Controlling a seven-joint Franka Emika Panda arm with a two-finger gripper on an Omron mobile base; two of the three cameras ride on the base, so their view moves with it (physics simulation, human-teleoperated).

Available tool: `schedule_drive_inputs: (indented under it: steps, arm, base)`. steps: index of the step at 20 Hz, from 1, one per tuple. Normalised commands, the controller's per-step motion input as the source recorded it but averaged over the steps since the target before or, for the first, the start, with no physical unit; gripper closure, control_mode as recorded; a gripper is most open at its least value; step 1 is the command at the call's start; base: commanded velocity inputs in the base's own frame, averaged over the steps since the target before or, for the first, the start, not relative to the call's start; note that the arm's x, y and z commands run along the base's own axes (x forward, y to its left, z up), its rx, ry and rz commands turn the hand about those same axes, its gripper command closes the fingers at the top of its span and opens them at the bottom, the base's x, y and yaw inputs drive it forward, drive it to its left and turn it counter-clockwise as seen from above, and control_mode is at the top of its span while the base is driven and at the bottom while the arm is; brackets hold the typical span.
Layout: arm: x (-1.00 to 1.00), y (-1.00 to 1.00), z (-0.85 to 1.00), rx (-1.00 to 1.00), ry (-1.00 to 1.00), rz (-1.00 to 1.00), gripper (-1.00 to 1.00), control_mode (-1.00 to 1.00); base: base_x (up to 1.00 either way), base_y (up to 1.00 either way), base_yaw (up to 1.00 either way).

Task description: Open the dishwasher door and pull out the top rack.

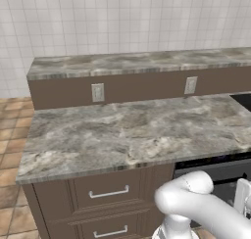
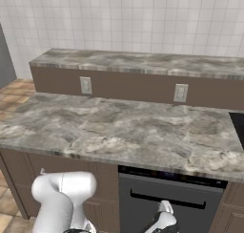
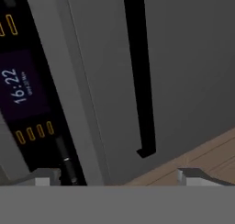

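Hand view: end effector (image 3: 114,175) spread wide, holding nothing, facing the closed dishwasher door (image 3: 183,81), its handle (image 3: 140,71) at 12 o'clock

One dishwasher door (image 2: 171,201) sits under the front edge of the surface (image 2: 119,132), with one black bar handle (image 2: 169,199) across it and one control strip (image 2: 171,174) along its top. Two wall outlets (image 2: 86,85) are set in the brown panel behind the surface's back edge. Two wooden drawer fronts (image 1: 109,190) show under the front edge, each with one silver handle (image 1: 109,192). One clock readout (image 3: 19,87) shows on the strip.
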Motion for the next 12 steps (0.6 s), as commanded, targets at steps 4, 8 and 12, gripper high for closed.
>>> schedule_drive_inputs:
  steps: [4,8,12]
  arm:
    - [0.64,0.0,-0.63,0.03,-0.07,-0.03,-1.0,-1.0]
    - [0.77,-0.01,-0.58,0.02,-0.06,-0.09,-1.0,-1.0]
    - [0.79,-0.1,-0.23,0.07,-0.01,-0.15,-1.0,-1.0]
  base:
    - [0.0,0.0,0.0]
    - [0.0,0.0,0.0]
    - [0.0,0.0,0.0]
